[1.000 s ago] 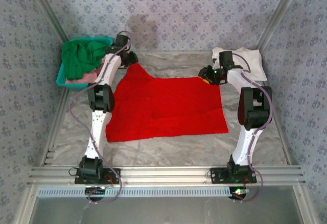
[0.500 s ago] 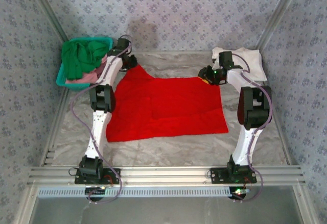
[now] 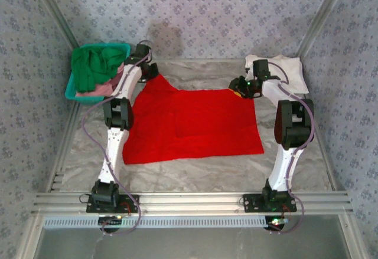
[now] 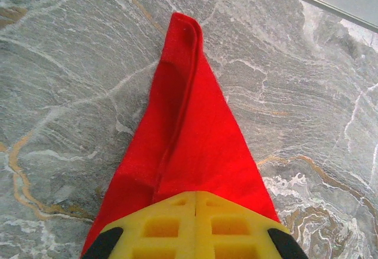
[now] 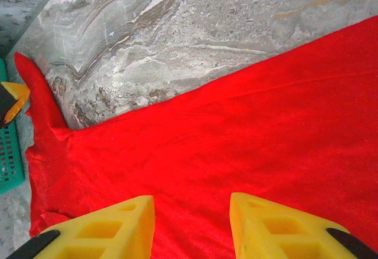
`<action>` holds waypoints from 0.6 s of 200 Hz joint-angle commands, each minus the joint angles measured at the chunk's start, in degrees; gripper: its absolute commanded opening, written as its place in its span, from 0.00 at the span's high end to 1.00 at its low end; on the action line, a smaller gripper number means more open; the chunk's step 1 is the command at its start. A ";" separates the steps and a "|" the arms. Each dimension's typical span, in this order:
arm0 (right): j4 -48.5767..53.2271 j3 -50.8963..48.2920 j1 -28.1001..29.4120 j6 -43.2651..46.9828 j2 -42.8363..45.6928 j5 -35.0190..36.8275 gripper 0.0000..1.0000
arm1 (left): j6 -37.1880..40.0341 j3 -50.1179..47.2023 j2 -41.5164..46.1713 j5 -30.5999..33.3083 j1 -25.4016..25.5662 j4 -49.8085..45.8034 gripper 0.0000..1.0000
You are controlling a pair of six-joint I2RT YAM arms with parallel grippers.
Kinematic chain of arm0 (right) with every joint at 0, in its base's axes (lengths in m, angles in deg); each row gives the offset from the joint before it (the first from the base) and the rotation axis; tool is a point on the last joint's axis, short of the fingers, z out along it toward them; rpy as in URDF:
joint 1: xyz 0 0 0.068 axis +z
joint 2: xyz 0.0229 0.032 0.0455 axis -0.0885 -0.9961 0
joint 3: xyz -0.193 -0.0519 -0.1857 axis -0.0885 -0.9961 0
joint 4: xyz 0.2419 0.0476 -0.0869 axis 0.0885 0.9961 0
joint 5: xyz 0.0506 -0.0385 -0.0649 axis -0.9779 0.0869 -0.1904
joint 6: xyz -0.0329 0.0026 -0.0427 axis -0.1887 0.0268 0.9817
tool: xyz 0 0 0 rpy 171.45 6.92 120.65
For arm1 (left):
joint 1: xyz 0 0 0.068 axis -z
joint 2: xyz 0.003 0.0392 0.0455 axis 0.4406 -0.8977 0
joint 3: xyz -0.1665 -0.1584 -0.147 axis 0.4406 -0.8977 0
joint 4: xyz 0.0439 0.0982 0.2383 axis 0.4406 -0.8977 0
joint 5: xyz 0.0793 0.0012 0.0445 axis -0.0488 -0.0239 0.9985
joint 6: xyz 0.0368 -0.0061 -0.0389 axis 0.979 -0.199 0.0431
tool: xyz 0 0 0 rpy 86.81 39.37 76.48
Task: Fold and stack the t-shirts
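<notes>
I have the left gripper (image 4: 195, 212) clamped on a sleeve tip of the bright red cloth t-shirt (image 3: 195, 123), spread across the grey marbled table (image 3: 195, 176); right gripper (image 5: 192, 226) hangs parted over its far right corner; I fear a one-sided lift skewing it, or the thin pinch slipping.

Left arm (image 3: 115, 114) extended far, jaws clamped together; right arm (image 3: 292, 123) extended, jaws apart.
</notes>
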 commanded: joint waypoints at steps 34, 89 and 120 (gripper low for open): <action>-0.22 1.84 -0.55 -1.05 -0.74 -1.25 0.59 | 0.89 -0.30 8.44 0.55 1.20 -0.18 1.00; -0.31 2.02 -0.64 -1.07 -0.65 -1.76 0.59 | -0.11 -4.64 11.99 3.30 1.80 2.12 0.84; -0.20 1.76 -0.74 -0.90 -0.49 -2.05 0.59 | 0.03 -4.19 9.52 3.92 0.74 1.78 0.52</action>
